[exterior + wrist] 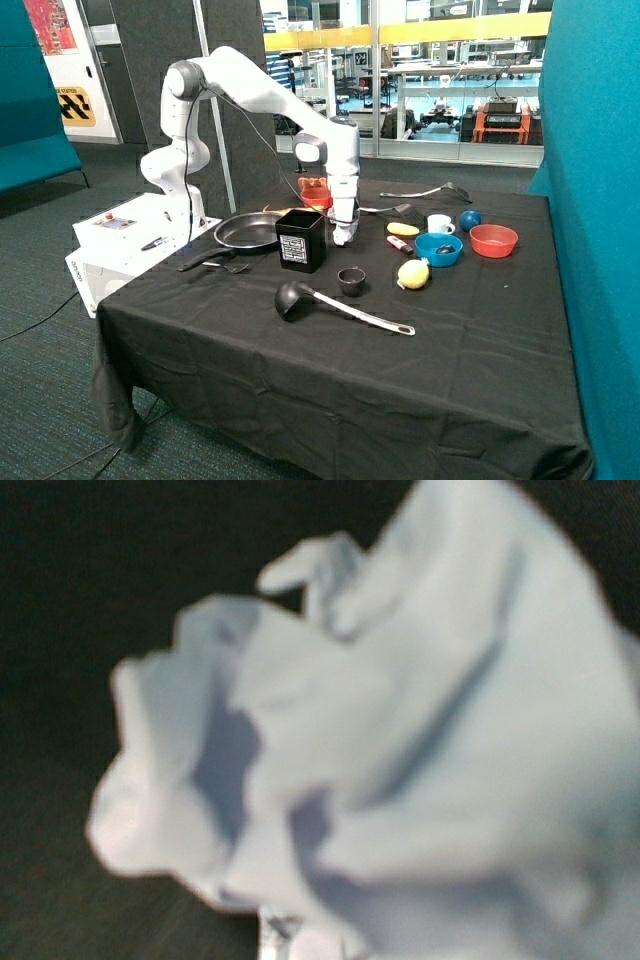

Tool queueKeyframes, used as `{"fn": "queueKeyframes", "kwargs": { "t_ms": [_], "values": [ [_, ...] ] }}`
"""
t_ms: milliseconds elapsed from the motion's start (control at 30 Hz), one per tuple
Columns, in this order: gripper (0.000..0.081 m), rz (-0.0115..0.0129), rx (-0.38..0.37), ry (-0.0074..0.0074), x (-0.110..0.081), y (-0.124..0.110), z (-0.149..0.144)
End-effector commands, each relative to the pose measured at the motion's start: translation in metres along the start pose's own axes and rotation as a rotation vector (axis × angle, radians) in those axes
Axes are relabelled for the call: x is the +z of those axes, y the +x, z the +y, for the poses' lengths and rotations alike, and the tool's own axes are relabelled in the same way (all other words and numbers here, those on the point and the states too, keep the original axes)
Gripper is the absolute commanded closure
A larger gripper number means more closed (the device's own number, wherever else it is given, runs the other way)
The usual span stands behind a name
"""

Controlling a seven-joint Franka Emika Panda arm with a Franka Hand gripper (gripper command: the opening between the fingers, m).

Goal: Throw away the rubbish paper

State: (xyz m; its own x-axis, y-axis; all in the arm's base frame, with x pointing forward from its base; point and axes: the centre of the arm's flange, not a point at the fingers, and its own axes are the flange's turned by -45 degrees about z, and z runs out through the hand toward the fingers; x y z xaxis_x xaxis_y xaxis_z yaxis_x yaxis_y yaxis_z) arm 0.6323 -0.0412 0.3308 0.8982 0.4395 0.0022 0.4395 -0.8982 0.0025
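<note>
My gripper [343, 228] is down at the table just behind the black square bin [300, 240], on the side of its far right corner. A crumpled wad of white rubbish paper [346, 238] shows right at the gripper's tip. In the wrist view this wad [400, 750] fills most of the picture, very close to the camera, with the black cloth behind it. The gripper itself does not show in the wrist view. A second wad of paper is not in view.
A silver pan [247, 231] lies beside the bin. A ladle [330, 303] and a small dark cup [351, 281] lie in front. A yellow lemon-like object [413, 273], blue bowl [438, 248], white cup [438, 223], blue ball [469, 220] and red bowl [493, 240] stand further along.
</note>
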Motion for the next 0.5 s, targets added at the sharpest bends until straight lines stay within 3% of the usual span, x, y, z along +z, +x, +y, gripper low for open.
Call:
{"fn": "queueKeyframes", "kwargs": {
  "t_ms": [0,167,333,433,467],
  "values": [
    [0.0808,-0.0021,-0.057,0.0025,-0.033,-0.002,-0.014],
    [0.0808,-0.0021,-0.073,0.0026,-0.05,0.0,-0.018],
    [0.0808,-0.0021,-0.111,0.0026,-0.093,-0.008,-0.024],
    [0.0808,-0.0021,-0.095,0.0026,-0.11,-0.018,-0.024],
    [0.0808,-0.0021,-0.057,0.0025,-0.117,-0.025,-0.023]
  ]
}}
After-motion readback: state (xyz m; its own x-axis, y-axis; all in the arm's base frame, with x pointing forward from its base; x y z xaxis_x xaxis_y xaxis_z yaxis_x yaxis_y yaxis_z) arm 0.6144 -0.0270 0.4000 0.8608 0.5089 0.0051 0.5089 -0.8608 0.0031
